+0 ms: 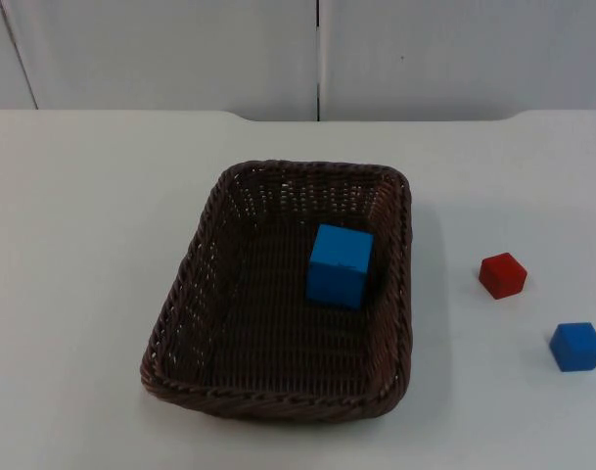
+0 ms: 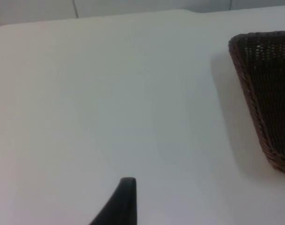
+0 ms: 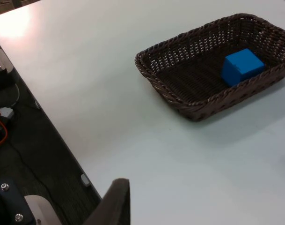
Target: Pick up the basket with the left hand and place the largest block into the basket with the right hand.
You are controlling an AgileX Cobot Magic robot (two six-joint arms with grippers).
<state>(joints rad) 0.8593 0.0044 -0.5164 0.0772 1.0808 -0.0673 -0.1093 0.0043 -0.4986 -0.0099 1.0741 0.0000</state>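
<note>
A dark brown woven basket (image 1: 195, 279) rests on the white table near its middle. A large blue block (image 1: 340, 265) sits inside it, close to the right wall. The left gripper (image 2: 126, 199) hovers over bare table to the left of the basket (image 2: 268, 93), well apart from it. The right gripper (image 3: 116, 199) is off beyond the table's edge, far from the basket (image 3: 170, 98) and the large blue block (image 3: 243, 66). Neither gripper holds anything that I can see.
A small red block (image 1: 502, 275) and a small blue block (image 1: 576, 347) lie on the table to the right of the basket. The grey partition wall (image 1: 278, 49) closes the far side. Dark floor with equipment (image 3: 20, 140) lies past the table edge.
</note>
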